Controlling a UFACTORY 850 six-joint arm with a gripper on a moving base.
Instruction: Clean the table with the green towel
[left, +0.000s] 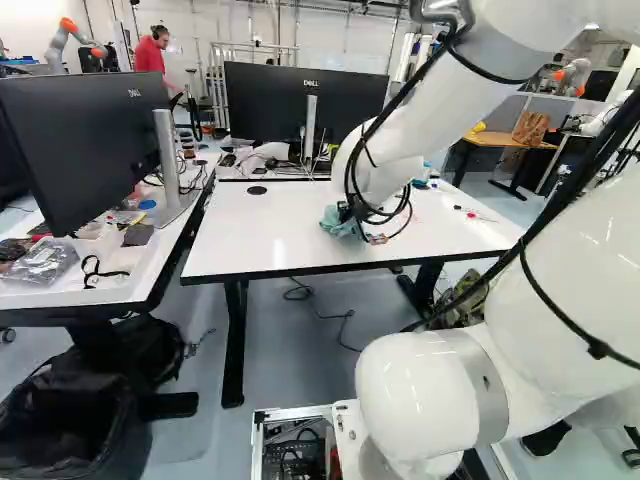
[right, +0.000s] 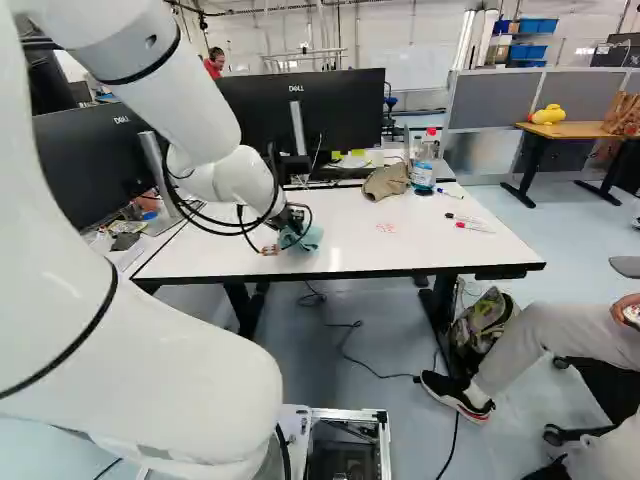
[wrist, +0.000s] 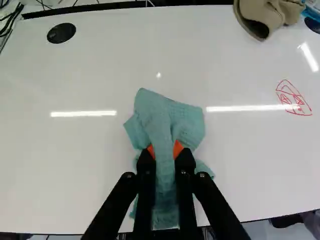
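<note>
Claw (right: 293, 222) over white table (right: 430, 235), monitors (right: 352, 108) beyond

The place is best taken for a robotics lab, furnished partly like an office. This is suggested by the white arm (left: 430, 110) extended over a worktop (left: 300, 240), and by another robot (left: 60, 45), marked with orange, seen at the far left of the left base view. Black monitors (right: 350, 110) are set beyond and beside the worktop. Farther off, the room is divided by grey partitions (right: 490, 105), and blue bins (right: 537, 25) are kept on a shelf. Under the worktop, a black cable (right: 352, 324) is trailed across the smooth grey floor (right: 390, 340).
</note>
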